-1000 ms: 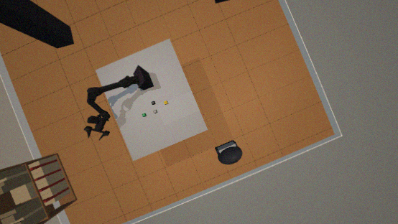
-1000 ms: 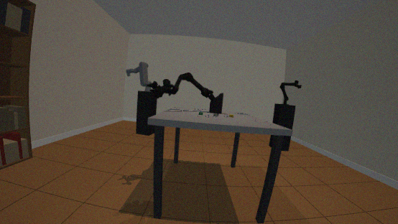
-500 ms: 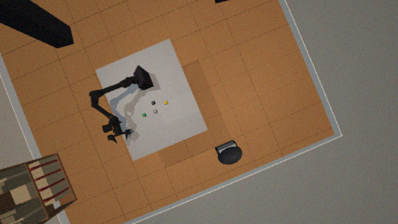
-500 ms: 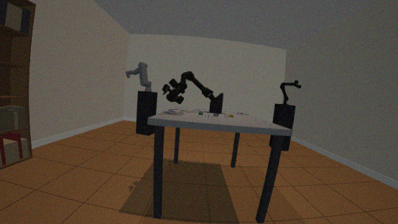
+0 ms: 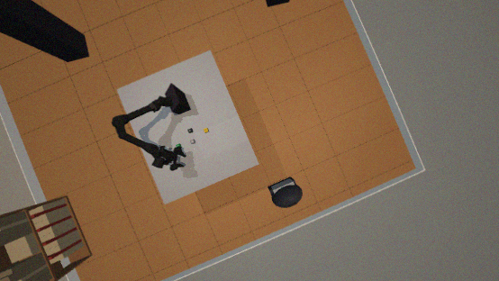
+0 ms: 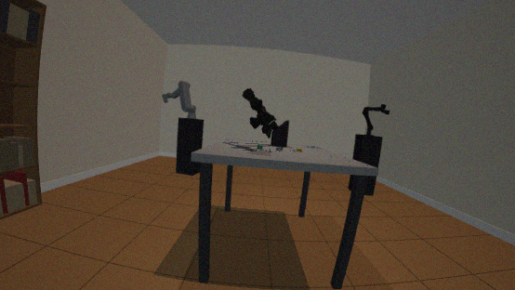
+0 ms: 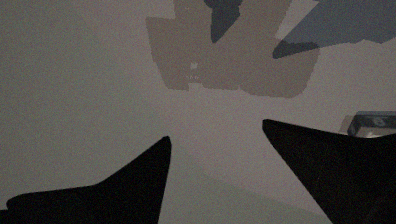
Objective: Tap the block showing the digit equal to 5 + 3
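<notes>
We see the table (image 5: 225, 149) carrying the arm (image 5: 135, 140). Its gripper (image 5: 180, 159) hangs spread and empty near one edge. A green block (image 5: 178, 145) lies just beside it; we cannot read any block's digit.

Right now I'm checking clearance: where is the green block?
In the top view the green block lies on the table, just beside the open gripper, with the white block nearest.
</notes>
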Motion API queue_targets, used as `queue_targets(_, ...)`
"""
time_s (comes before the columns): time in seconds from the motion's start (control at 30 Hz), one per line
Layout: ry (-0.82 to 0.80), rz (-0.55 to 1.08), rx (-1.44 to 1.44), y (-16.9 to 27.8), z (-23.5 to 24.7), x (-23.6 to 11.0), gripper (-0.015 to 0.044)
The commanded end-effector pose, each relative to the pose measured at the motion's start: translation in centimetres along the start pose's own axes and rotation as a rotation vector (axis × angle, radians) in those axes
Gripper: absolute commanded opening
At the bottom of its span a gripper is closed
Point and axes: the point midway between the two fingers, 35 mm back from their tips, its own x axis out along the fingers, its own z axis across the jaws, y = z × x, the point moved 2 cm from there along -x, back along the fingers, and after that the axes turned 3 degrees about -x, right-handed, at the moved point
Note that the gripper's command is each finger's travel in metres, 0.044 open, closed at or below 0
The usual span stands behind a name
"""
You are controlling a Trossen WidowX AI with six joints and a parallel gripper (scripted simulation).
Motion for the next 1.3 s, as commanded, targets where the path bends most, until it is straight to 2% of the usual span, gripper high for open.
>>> queue_targets(0.0,0.193,0.071,-0.328,5.8,-4.1,-1.0,0.04)
queue_targets(0.2,0.5,0.19,-1.012,12.4,-11.7,-5.5,0.04)
queue_targets(0.37,0.738,0.264,-1.633,13.9,-16.7,-10.6,0.04)
queue_targets(1.27,0.747,0.267,-1.656,13.9,-16.9,-10.8,0.04)
